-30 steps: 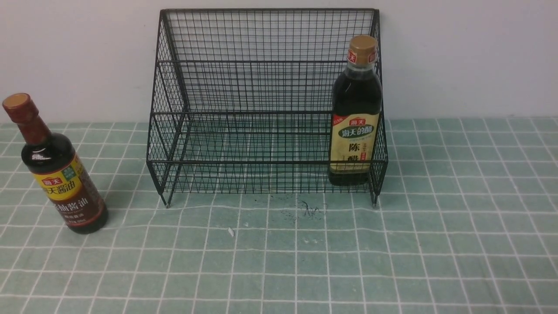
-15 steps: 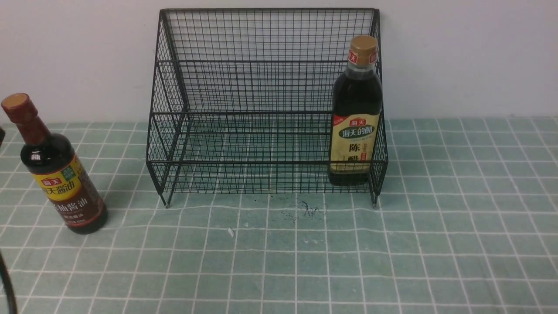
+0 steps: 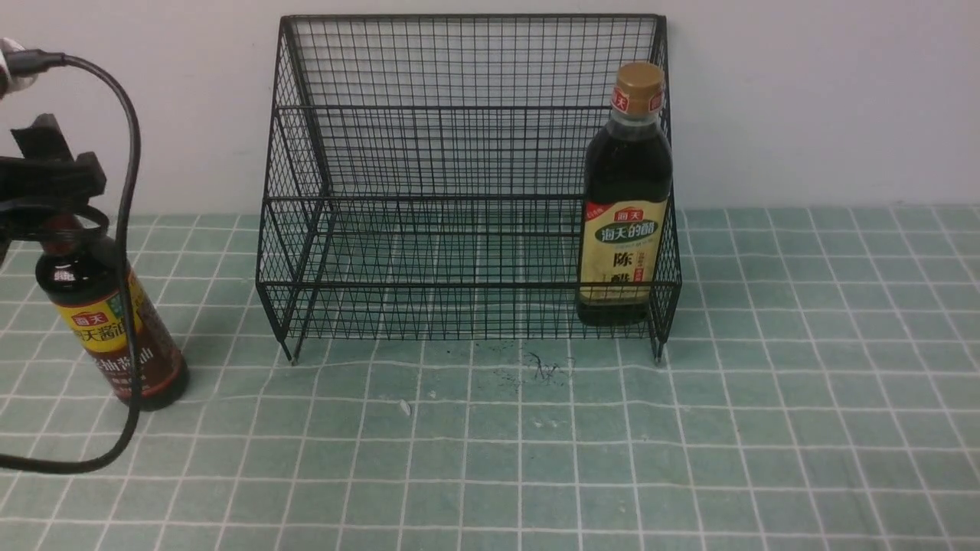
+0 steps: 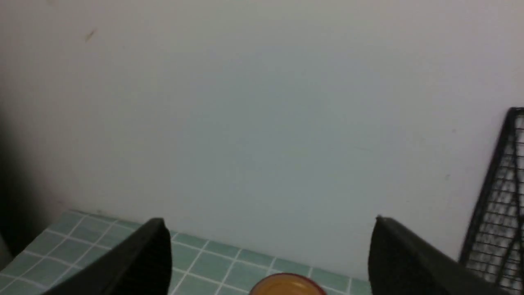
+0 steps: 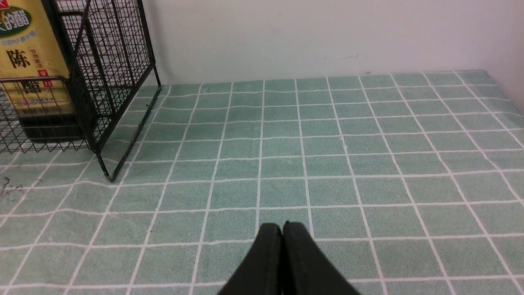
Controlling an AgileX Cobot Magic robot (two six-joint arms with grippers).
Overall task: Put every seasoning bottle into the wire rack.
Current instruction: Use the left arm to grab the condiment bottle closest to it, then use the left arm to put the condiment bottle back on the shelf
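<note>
Green checked cloth covers the tabletop [image 3: 536, 459], and its near half carries nothing but a few dark specks. Closest to the robot, the right gripper [image 5: 282, 229] hangs low over the cloth with its fingers pressed together, holding nothing. Farther out on the left, the long-necked bottle [image 3: 115, 329] stands on the cloth, outside the wire rack [image 3: 467, 17] and well apart from it. The left gripper [image 4: 270, 246] sits at its cap [image 4: 286, 284] with its fingers spread wide, one to each side, not visibly touching it. A black cable [image 3: 130, 229] loops down in front of the bottle. Farthest back, against the pale wall, the rack holds the broader tan-capped bottle [image 3: 624, 214] upright at the right end of its lowest tier.

The step in hand looks like grasping the long-necked bottle. It would go best by centring the fingers on the neck below the cap and closing firmly. The lift should be straight up and high enough to clear the rack's front rail. The bottle can then be set down left of the one already there, with the cable kept clear.
</note>
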